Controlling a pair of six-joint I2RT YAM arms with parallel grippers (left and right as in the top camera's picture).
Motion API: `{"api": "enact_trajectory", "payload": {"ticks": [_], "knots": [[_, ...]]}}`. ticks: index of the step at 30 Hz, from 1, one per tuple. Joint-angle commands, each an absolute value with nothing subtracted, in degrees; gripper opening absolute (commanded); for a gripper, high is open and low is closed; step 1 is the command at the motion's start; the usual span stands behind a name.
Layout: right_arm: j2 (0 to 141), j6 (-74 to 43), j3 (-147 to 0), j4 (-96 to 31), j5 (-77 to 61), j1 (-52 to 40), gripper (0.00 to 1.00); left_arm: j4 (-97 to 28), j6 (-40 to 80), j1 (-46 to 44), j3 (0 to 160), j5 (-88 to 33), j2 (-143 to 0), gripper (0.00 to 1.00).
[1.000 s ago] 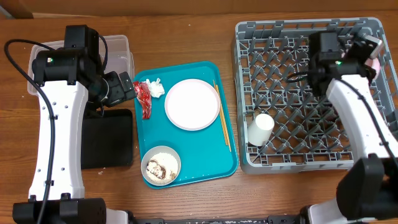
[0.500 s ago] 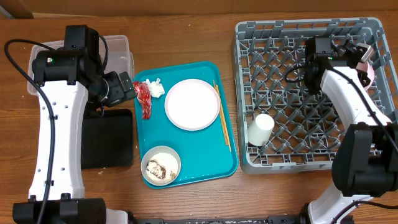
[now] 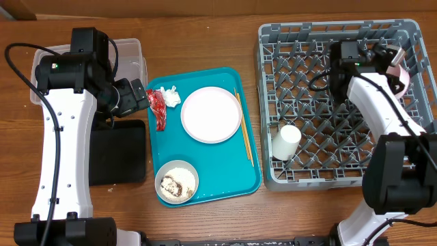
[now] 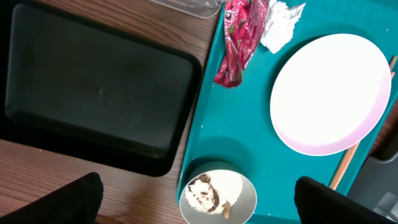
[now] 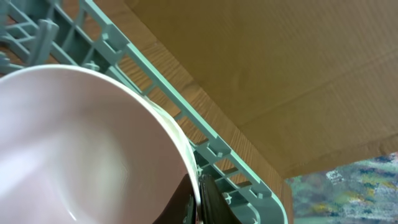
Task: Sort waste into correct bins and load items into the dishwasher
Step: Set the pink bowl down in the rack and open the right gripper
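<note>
My right gripper is shut on the rim of the small pink bowl, held tilted at the far right corner of the grey dish rack. A white cup lies in the rack. My left gripper is open and empty above the teal tray's left side. The tray holds the red wrapper, white tissue, pale pink plate, chopsticks and the off-white bowl of rice with a brown lump.
The clear tub stands at the back left, partly under my left arm. The black tray lies in front of it, left of the teal tray. The rack's latticed wall is close beside the pink bowl.
My right arm has shifted a little left at the rack's far right corner, turning with the pink bowl in its grip. The left arm and the tray items have not moved.
</note>
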State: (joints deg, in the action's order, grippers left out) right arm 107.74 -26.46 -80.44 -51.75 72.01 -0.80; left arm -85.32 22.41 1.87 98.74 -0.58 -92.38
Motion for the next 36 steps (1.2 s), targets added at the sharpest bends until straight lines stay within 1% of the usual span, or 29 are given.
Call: {"api": "enact_trajectory", "payload": {"ticks": [1, 3, 6, 12, 25, 30, 32, 36], "knots": [[109.0, -26.3, -80.3, -50.8, 72.4, -3.2, 0.04, -85.2, 23.4, 1.8, 99.5, 0.2, -92.6, 1.0], [109.8, -25.3, -80.3, -50.5, 73.1, -3.8, 0.04, -85.2, 23.4, 1.8, 99.5, 0.2, -92.6, 1.0], [112.0, -22.4, -80.3, -49.0, 80.0, -3.8, 0.04, -85.2, 23.4, 1.8, 99.5, 0.2, -92.6, 1.0], [112.2, -15.7, -80.3, -44.1, 84.4, -3.7, 0.04, -85.2, 23.4, 1.8, 99.5, 0.2, -92.6, 1.0], [112.3, -15.1, -79.8, -44.0, 80.4, -3.9, 0.04, -85.2, 23.4, 1.8, 99.5, 0.2, -92.6, 1.0], [112.3, -16.1, -79.8, -47.0, 73.1, -6.3, 0.04, -85.2, 23.4, 1.8, 99.5, 0.2, -92.6, 1.0], [112.3, -18.3, -79.8, -48.3, 72.8, -7.6, 0.04, -85.2, 23.4, 1.8, 99.5, 0.2, -92.6, 1.0], [112.3, -18.4, -79.8, -48.6, 72.7, -9.2, 0.04, -85.2, 23.4, 1.8, 99.5, 0.2, -92.6, 1.0]]}}
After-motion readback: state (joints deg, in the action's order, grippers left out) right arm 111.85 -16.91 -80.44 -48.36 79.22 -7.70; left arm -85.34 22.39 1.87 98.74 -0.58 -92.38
